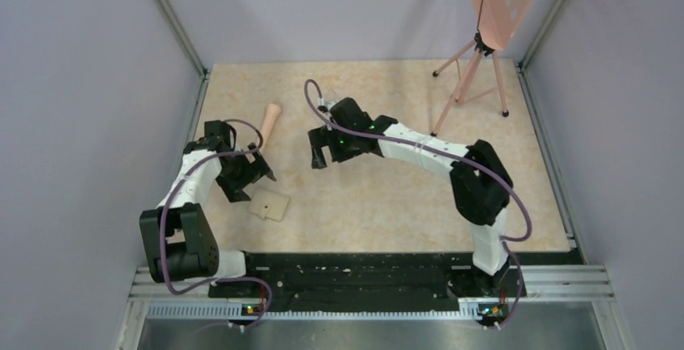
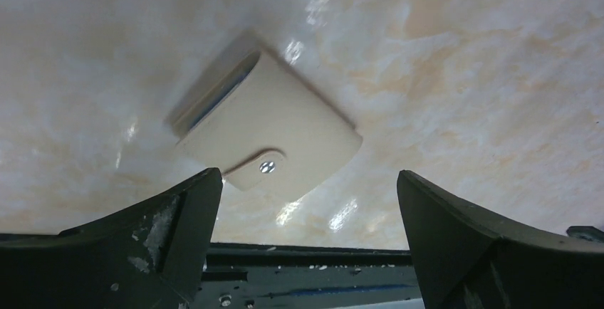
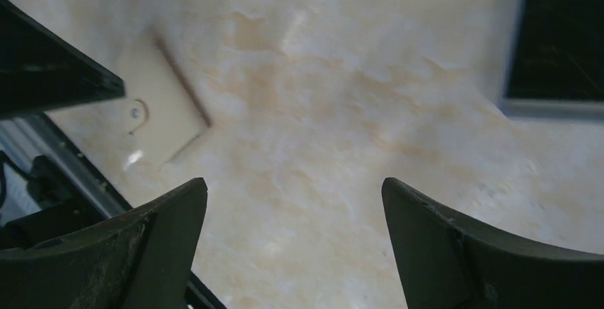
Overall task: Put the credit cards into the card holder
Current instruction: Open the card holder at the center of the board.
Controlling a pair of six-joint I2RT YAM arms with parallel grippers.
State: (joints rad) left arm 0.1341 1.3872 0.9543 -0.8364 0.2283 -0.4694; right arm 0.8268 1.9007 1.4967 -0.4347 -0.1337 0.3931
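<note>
Left gripper (image 2: 306,181), wide and empty, is hovering over the closed card holder (image 2: 274,127), likely to open it; right gripper (image 3: 293,188) likewise wide.

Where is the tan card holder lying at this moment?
In the top view, the card holder lies flat on the near-left part of the table, just on the near side of the left gripper.
</note>
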